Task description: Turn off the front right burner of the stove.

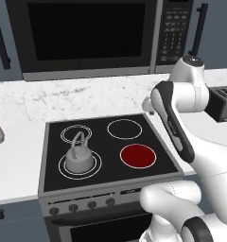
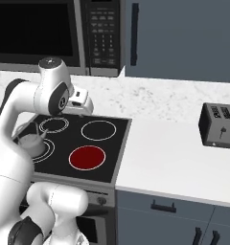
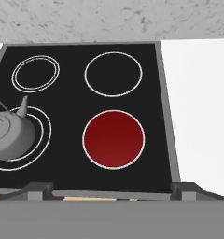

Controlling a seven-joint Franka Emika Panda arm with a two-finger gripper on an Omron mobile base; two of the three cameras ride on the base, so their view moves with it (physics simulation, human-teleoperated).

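hand view: front right burner (image 3: 114, 139) glows red (kettle (image 3: 10, 135) beside it).

On the stove (image 1: 54, 177), front right burner (image 1: 138, 156) at four o'clock, kettle (image 1: 79, 158) on the front left burner at eight o'clock, single-ring burner (image 1: 124, 128) at one o'clock directly behind the front right one. Along the front panel, at six o'clock, a row of knobs (image 1: 82, 206). Above and behind, at twelve o'clock, the microwave (image 1: 91, 33); on the counter (image 2: 184, 158) well apart at three o'clock, a toaster (image 2: 220, 125).
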